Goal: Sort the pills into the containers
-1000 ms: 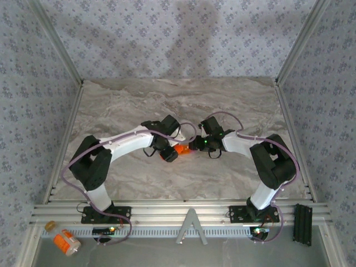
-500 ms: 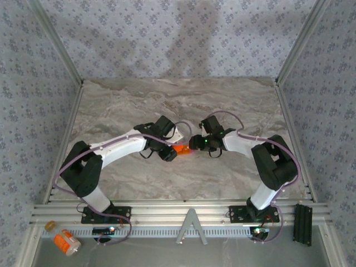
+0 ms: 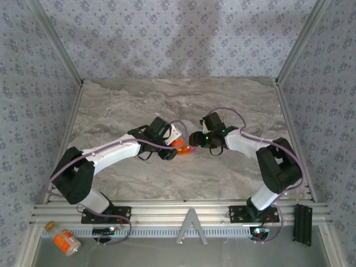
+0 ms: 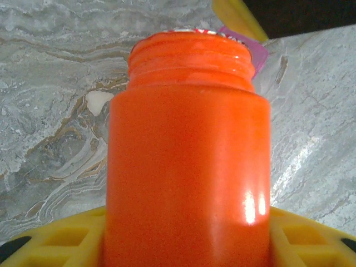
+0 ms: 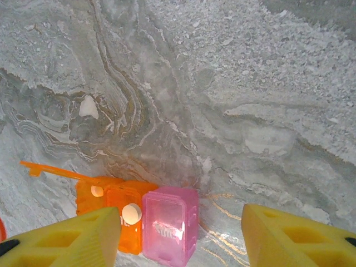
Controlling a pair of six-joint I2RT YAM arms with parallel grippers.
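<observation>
pill bottle (image 4: pixel 189 167) | held in left jaws | pill box (image 5: pixel 150 222) | near open right jaws

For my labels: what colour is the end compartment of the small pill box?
The end compartment is translucent pink; right wrist view.

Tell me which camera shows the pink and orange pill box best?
Right wrist view: the pill box lies close, pink and orange compartments and white pills clear. The top view shows a tiny speck; the left wrist view, a pink corner behind the orange bottle.
</observation>
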